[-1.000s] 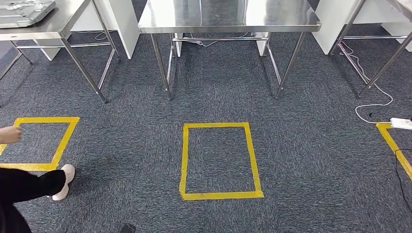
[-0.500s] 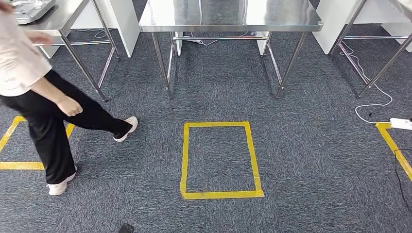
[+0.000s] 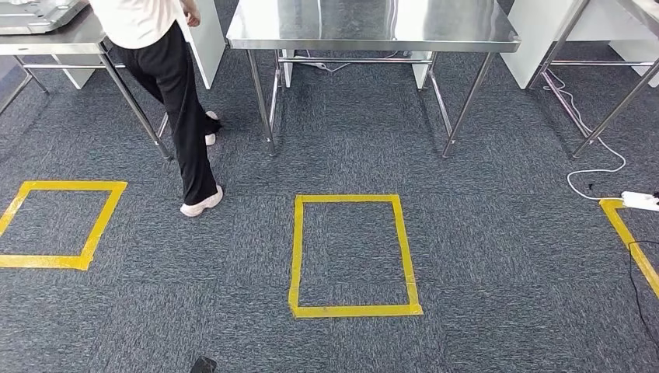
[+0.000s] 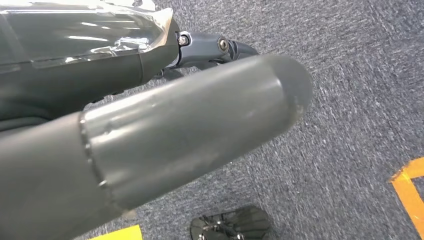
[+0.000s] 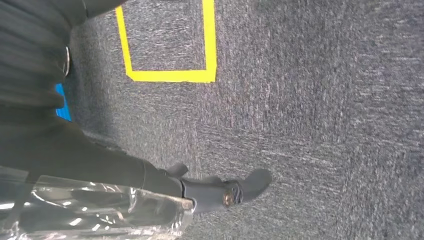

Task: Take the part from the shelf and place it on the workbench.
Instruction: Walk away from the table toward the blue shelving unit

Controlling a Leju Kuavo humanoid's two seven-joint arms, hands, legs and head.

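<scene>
A grey pressed-metal part [image 3: 39, 12] lies on a steel table [image 3: 54, 40] at the far left of the head view. A bare steel workbench [image 3: 373, 23] stands straight ahead, beyond a yellow tape rectangle [image 3: 353, 252]. My left hand [image 4: 200, 110] hangs over the carpet with its thick grey thumb across the left wrist view and holds nothing. My right hand [image 5: 215, 192] also hangs above the carpet, its dark fingers stretched out and holding nothing.
A person [image 3: 167, 62] in black trousers stands between the left table and the workbench. A second tape square [image 3: 58, 225] marks the floor at left. A white power strip [image 3: 639, 200] and cable [image 3: 594, 167] lie at right, near another steel table's legs [image 3: 614, 101].
The person has walked from the left edge of the picture up to the left table. My hands have not visibly moved.
</scene>
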